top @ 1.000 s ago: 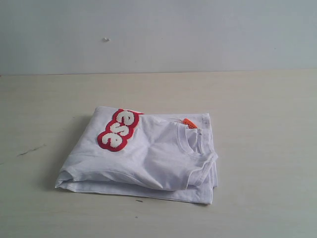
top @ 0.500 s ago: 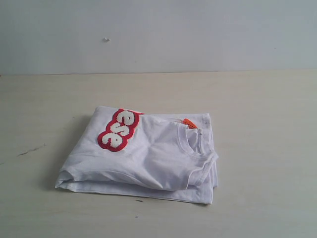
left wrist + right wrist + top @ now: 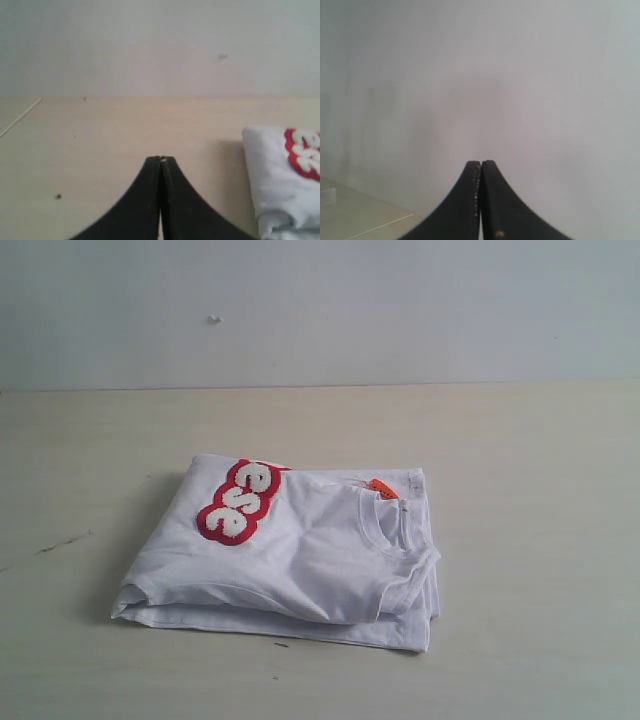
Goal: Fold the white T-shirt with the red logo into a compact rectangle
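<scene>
Beige surface (image 3: 530,540) bearing folded white T-shirt (image 3: 310,565), red logo (image 3: 238,502) uppermost; left gripper (image 3: 161,159) and right gripper (image 3: 480,162) jaws pressed together, empty.

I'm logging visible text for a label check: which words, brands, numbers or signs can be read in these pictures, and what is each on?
"ese": fuzzy white letters on the red logo of the folded T-shirt. The rest of the word is out of sight.
Orange neck tag: too small to read.
In the left wrist view the logo is cut off and blurred, so it is unreadable.
</scene>
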`<action>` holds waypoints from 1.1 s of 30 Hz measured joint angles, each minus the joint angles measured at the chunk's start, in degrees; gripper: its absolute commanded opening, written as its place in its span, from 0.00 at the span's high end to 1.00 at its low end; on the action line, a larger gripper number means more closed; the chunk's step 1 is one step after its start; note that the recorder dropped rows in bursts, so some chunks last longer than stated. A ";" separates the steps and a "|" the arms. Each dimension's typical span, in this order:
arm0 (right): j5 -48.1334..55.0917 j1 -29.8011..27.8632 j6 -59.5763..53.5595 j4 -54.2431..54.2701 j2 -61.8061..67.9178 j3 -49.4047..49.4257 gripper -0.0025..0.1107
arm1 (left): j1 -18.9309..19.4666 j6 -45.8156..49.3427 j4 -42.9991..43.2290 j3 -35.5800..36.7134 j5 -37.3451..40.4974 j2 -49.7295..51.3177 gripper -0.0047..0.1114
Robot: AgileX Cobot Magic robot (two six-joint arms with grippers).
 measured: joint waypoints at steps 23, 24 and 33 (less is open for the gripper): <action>0.00 0.00 0.00 0.00 0.00 0.00 0.98 | 0.00 -3.89 -1.00 0.17 7.01 0.00 0.96; 0.00 0.00 0.03 0.00 0.00 0.00 0.98 | 0.00 -3.89 -1.00 0.17 7.01 0.00 0.96; 0.00 0.00 0.03 0.00 0.00 0.00 0.98 | 0.00 -3.89 -1.00 0.17 7.01 0.00 0.96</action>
